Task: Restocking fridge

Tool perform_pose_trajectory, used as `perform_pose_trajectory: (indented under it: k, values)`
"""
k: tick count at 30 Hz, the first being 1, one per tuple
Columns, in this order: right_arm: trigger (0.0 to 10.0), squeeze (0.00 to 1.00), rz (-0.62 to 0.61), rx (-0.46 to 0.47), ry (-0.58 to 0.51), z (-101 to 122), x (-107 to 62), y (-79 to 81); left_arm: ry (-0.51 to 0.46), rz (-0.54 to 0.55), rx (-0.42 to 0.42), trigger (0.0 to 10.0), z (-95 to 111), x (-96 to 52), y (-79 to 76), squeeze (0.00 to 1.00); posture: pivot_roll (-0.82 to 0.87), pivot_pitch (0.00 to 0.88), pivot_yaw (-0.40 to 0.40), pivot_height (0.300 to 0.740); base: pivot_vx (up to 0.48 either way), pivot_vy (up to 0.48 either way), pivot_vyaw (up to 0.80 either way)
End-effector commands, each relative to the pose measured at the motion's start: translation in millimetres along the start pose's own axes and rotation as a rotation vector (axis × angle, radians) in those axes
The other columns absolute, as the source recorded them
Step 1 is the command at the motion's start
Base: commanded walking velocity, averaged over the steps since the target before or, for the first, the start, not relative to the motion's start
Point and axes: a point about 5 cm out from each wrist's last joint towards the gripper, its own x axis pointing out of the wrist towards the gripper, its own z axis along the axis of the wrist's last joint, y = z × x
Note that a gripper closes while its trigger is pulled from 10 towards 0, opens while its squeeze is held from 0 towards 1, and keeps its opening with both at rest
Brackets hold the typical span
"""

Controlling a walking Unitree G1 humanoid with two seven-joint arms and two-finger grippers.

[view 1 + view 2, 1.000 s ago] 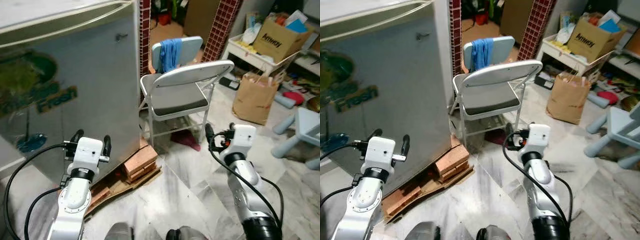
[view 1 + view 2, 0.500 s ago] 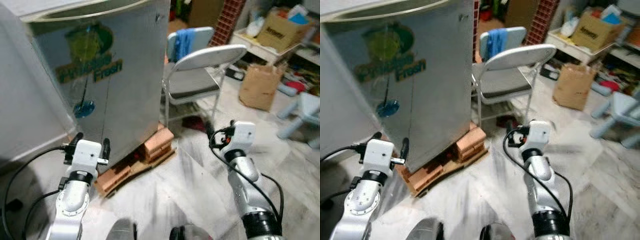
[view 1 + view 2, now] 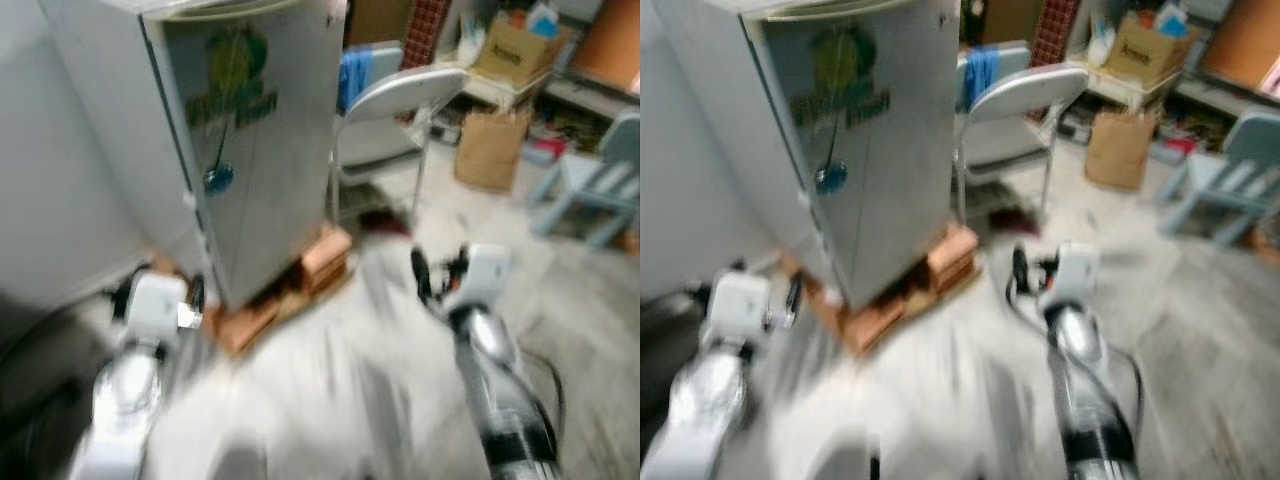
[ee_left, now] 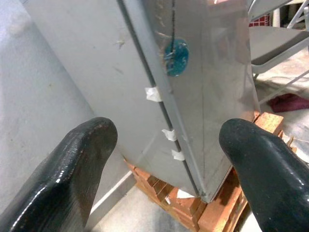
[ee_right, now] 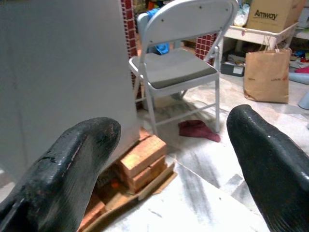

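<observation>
A lived-in home, in a utility or storage corner with a pale marble-patterned floor (image 5: 203, 193). At about 11 o'clock a grey fridge (image 3: 260, 150) stands raised on bricks (image 5: 142, 157) and flattened cardboard, a green sticker (image 3: 232, 85) on its door. At 12 o'clock sits a grey folding chair (image 5: 181, 63), a blue cloth (image 3: 350, 78) draped on another chair behind it, and a red-tiled pillar (image 3: 1052, 28) beyond. At 1 o'clock a brown paper bag (image 5: 266, 72) stands on the floor beside a low white shelf (image 5: 258, 34) carrying a cardboard box (image 5: 277, 13). At 2 o'clock is a small pale-blue plastic chair (image 3: 595, 185).
</observation>
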Motion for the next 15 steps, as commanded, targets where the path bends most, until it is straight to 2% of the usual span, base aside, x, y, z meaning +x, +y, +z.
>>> perform_pose_trajectory:
  k: [1, 3, 15]
  values:
    - [10.0, 0.0, -0.013, -0.015, -0.022, 6.9, 0.6, -5.9, -0.029, -0.02, -0.02, 10.0, 6.0, 0.6, -4.2, 0.0, 0.15, 0.09, -0.052, 0.74, 0.0, 0.0, 0.0]
    - [10.0, 0.0, -0.018, -0.023, -0.02, 6.6, -0.6, -7.1, -0.032, -0.02, -0.022, 10.0, 6.8, 0.6, -4.6, 0.0, 0.14, 0.092, -0.052, 0.74, 0.0, 0.0, -0.4]
    - [10.0, 0.0, -0.024, -0.033, -0.034, 9.7, -2.7, -8.2, -0.037, -0.023, -0.026, 10.0, 6.2, 3.5, -5.8, 0.0, 0.15, 0.088, -0.069, 0.74, 0.0, 0.43, -0.8]
